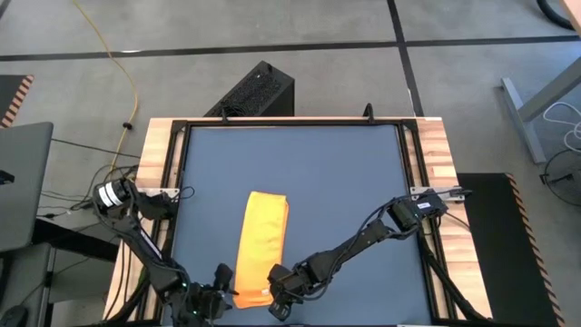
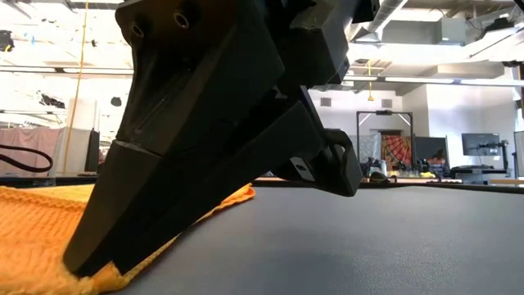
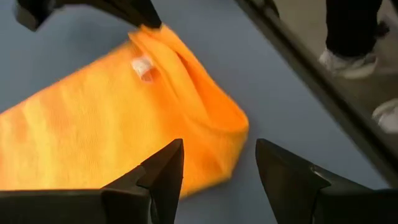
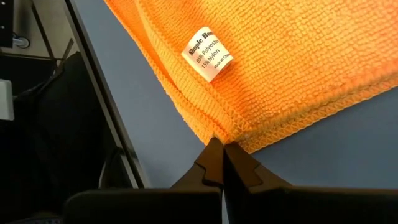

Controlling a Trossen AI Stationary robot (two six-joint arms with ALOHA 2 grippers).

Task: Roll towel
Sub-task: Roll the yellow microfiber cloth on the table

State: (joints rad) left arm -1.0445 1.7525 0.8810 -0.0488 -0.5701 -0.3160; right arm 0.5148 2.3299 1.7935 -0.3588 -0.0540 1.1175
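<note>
The yellow-orange towel (image 1: 261, 243) lies folded into a long narrow strip on the blue-grey tabletop (image 1: 345, 182), running from the middle to the near edge. My right gripper (image 1: 277, 292) is shut on the towel's near right corner, next to the white label (image 4: 208, 55); its closed fingertips (image 4: 222, 152) pinch the hem. In the low view its tip presses into the towel (image 2: 33, 221) at the near edge. My left gripper (image 3: 217, 171) is open just short of the towel's near left corner (image 3: 205, 130); in the high view it sits at the near edge (image 1: 216, 295).
A black box (image 1: 259, 91) stands beyond the table's far edge. A laptop (image 1: 23, 182) is off to the left. A person's shoes (image 3: 348, 59) show on the floor past the table's frame (image 3: 311, 81). Bare tabletop lies right of the towel.
</note>
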